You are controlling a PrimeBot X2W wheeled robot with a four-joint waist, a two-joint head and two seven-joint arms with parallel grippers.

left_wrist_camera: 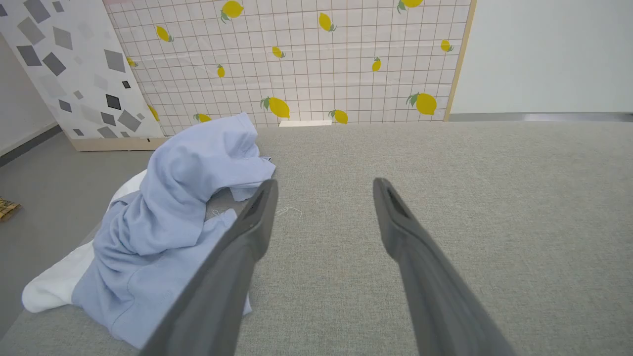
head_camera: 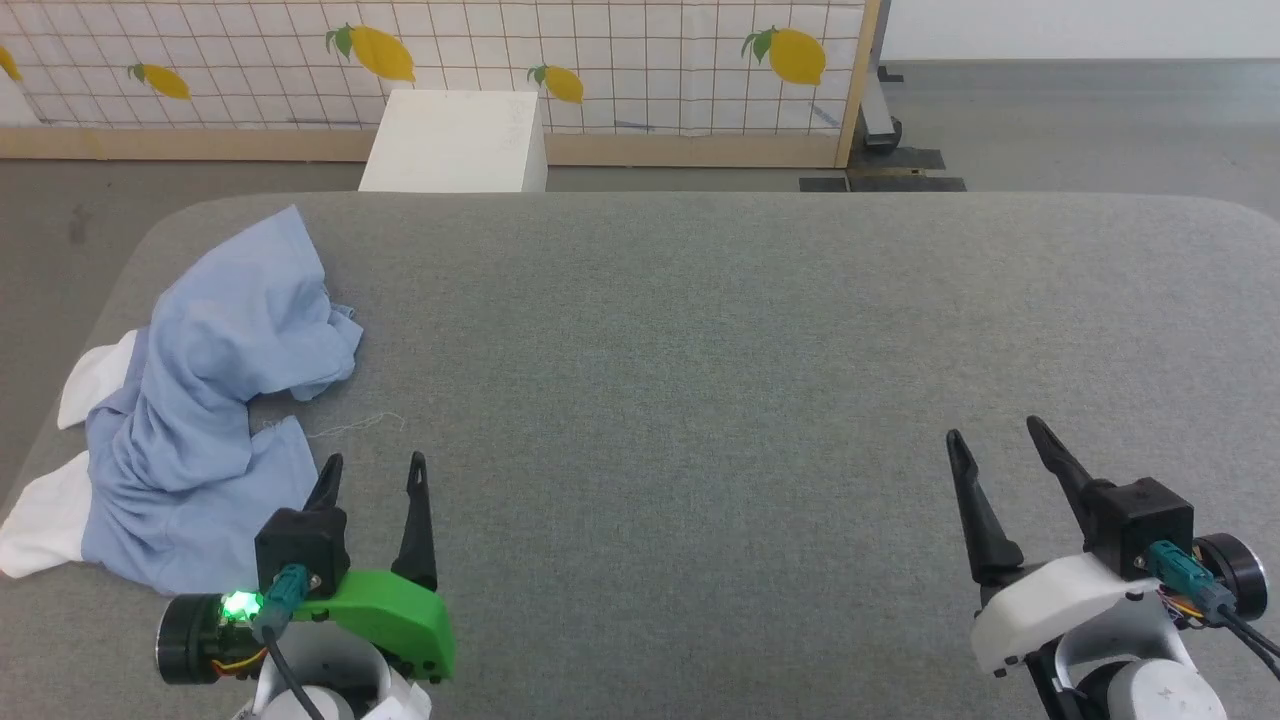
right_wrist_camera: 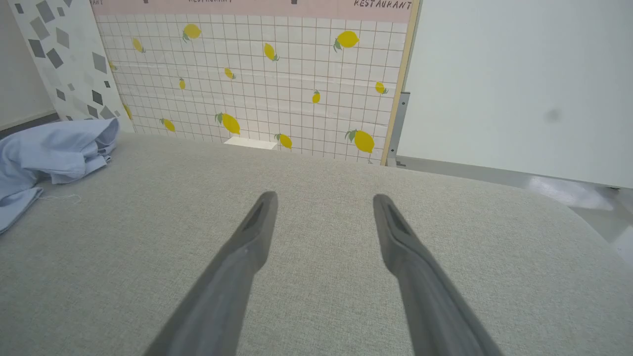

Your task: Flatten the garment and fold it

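The garment [head_camera: 200,400] lies as a crumpled heap at the left end of the grey fabric-covered table [head_camera: 700,330], close to the table's left edge, with its white sleeve panels [head_camera: 45,520] on the side toward that edge. The light blue body is bunched into ridges and overlapping folds, so no collar, placket or hem line can be identified with confidence. A loose thread [head_camera: 360,425] runs from the fabric onto the table surface. The left gripper [head_camera: 376,458] is positioned at the near side of the table, just beside the nearest blue flap, with both fingers spread apart and nothing between them. In the left wrist view one finger overlaps the fabric, but contact cannot be confirmed. The right gripper [head_camera: 993,428] stands well apart from the garment over bare table surface, its fingers likewise spread and empty. This arrangement is consistent with a start posture: both tools are set wide to receive cloth, and the large bare area at centre is probably the surface on which the garment is to be laid flat. No part of the flattening is done. Judged from the layout, the left arm is better placed for a first pinch on an edge, since the heap lies far from the right arm. Risk: the soft knit may bunch between the fingers, or a sleeve may slide off the table edge
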